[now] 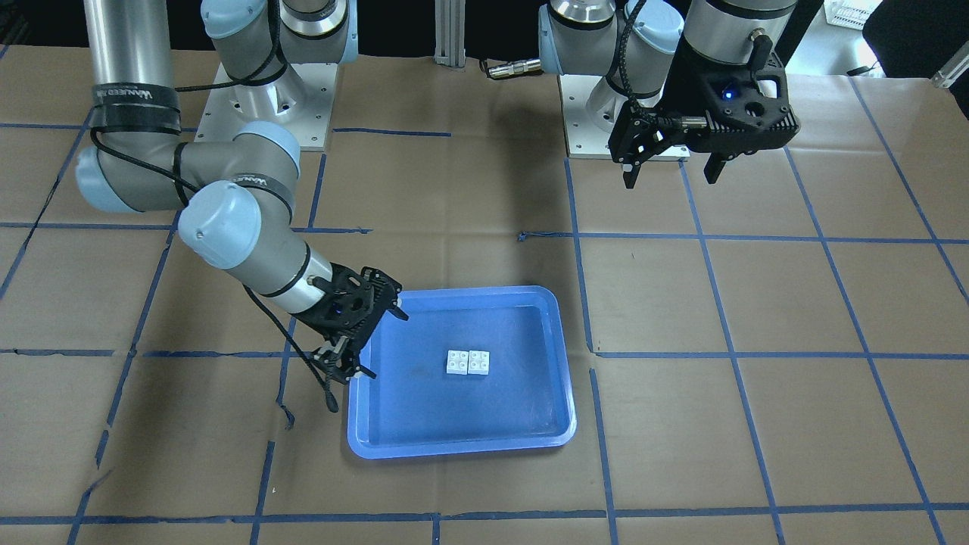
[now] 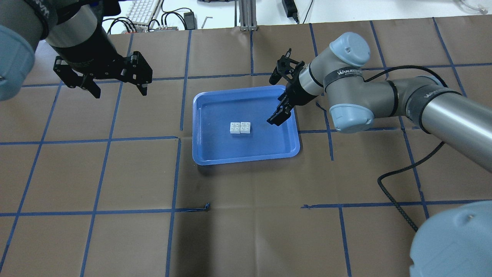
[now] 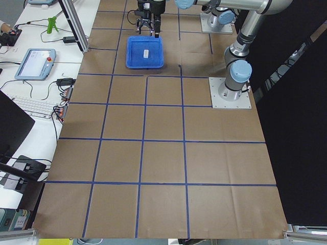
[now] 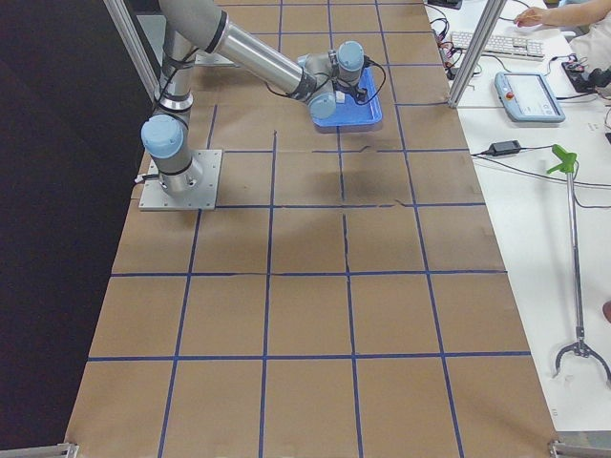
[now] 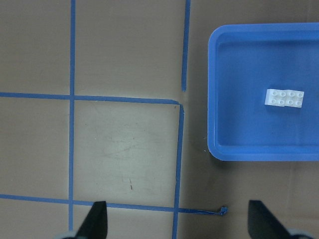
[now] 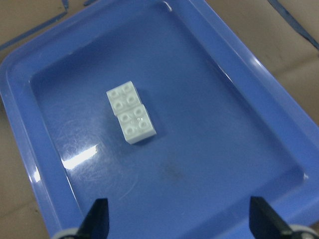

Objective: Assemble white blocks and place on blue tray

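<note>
The two white blocks (image 2: 240, 127) lie side by side, touching, studs up, near the middle of the blue tray (image 2: 200, 127); whether they are joined I cannot tell. They also show in the front view (image 1: 468, 362), the left wrist view (image 5: 284, 98) and the right wrist view (image 6: 130, 111). My right gripper (image 2: 275, 98) is open and empty, low over the tray's right rim, clear of the blocks; it shows in the front view (image 1: 382, 344). My left gripper (image 2: 119, 91) is open and empty, high above the table, far left of the tray.
Brown paper with a blue tape grid covers the table. The two arm base plates (image 1: 265, 98) (image 1: 621, 121) stand at the robot's side. A black cable (image 2: 399, 192) trails from the right arm. A loose tape end (image 2: 206, 207) lies below the tray.
</note>
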`<act>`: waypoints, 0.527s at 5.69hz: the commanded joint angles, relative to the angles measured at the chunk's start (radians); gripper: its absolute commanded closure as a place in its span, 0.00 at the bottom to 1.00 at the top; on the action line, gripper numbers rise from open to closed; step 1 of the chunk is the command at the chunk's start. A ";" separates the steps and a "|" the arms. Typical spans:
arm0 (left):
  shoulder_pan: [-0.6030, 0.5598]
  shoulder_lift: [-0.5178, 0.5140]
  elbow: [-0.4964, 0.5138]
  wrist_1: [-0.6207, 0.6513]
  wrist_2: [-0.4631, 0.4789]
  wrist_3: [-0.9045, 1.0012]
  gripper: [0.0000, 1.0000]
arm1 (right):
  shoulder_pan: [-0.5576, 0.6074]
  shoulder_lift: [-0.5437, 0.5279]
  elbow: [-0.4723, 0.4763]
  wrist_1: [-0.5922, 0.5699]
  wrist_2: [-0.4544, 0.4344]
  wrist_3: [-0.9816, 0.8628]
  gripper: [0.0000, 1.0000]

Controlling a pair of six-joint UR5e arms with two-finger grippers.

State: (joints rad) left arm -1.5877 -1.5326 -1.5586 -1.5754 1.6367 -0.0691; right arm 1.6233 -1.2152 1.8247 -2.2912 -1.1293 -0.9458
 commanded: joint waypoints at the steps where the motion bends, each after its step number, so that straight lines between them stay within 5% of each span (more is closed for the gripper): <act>1: 0.002 -0.001 0.000 0.000 -0.001 0.000 0.01 | -0.063 -0.093 -0.120 0.280 -0.135 0.092 0.00; 3: 0.002 -0.001 0.000 0.000 -0.001 0.000 0.01 | -0.074 -0.153 -0.270 0.562 -0.332 0.477 0.00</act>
State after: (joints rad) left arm -1.5863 -1.5340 -1.5585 -1.5754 1.6361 -0.0690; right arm 1.5528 -1.3349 1.6242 -1.8783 -1.3675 -0.6496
